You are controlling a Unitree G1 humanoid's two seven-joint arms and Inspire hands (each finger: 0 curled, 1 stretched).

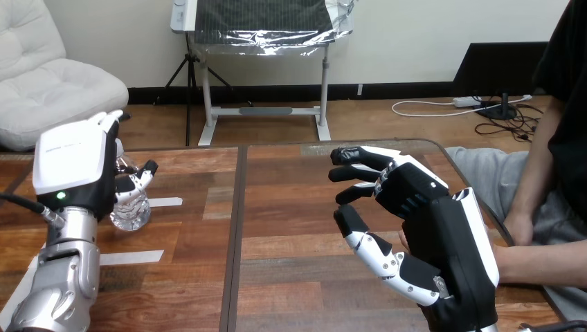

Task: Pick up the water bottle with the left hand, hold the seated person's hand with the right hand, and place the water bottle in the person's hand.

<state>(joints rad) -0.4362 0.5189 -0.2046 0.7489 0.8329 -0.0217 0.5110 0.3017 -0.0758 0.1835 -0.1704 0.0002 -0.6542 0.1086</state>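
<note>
Fingers of the right hand stand spread and only lightly bent, gripping nothing. That hand hangs over the wooden table well to the right of the dark seam that runs down the tabletop, with its fingertips turned toward the seam. Just under the hand, on the side away from the seam, a small part of the person's hand shows. The robot's palm covers the rest, and none of its fingers or its thumb is seen wrapped round it. The person's forearm reaches further right from there. On the other side of the seam, well to its left, the left hand is raised with its white back toward the camera. Its thumb is bent across the front of the water bottle, while its fingers rise on the bottle's far side, but the hand has not yet closed on the bottle. The clear bottle stands upright, its base low against the tabletop. Two white tape strips lie on the wood between the bottle and the seam.
</note>
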